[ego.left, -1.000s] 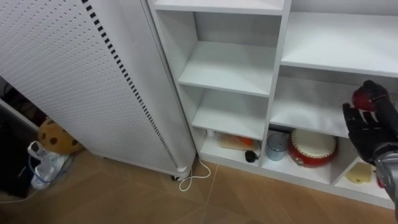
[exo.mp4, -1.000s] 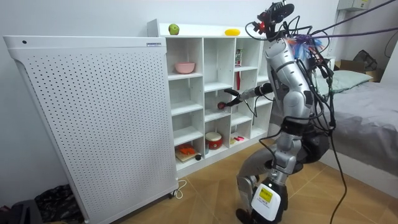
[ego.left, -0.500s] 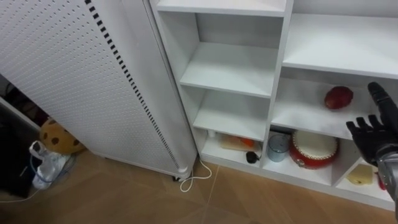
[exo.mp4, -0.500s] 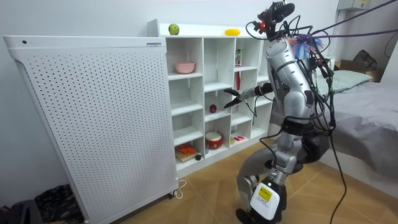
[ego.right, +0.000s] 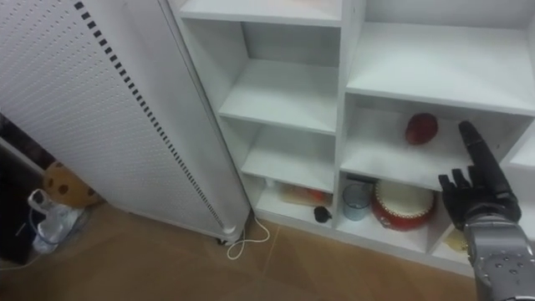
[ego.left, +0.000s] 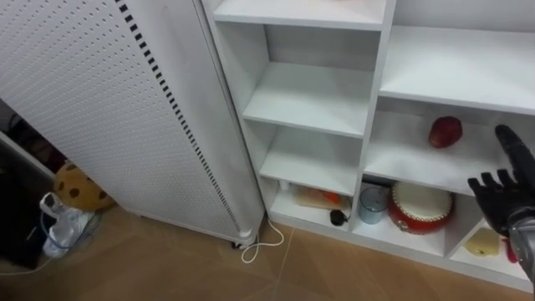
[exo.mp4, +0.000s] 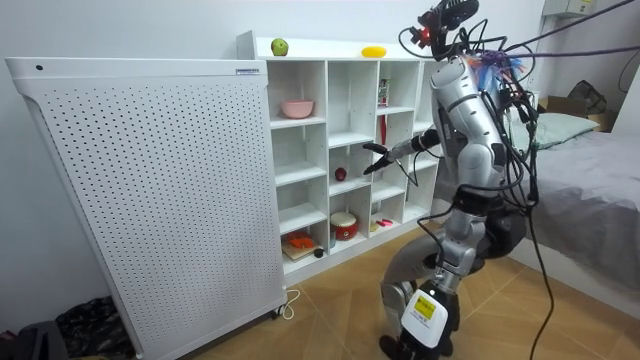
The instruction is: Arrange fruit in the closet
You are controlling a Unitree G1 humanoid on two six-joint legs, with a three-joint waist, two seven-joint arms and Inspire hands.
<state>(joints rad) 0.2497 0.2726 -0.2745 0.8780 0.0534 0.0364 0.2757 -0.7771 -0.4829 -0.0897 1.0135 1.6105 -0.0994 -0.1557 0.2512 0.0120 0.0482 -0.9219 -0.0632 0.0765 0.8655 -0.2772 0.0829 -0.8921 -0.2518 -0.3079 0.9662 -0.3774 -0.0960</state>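
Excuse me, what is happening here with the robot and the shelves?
The robot stands at the white shelf unit. A dark red round fruit lies on one of its shelves. The robot's black right hand is open, in front of that compartment and lower than the fruit, not touching it and holding nothing.

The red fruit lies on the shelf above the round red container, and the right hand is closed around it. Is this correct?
Not quite. The red fruit lies on the shelf above the round red container, but the right hand is open and apart from it, lower right of the fruit, as the left eye view shows.
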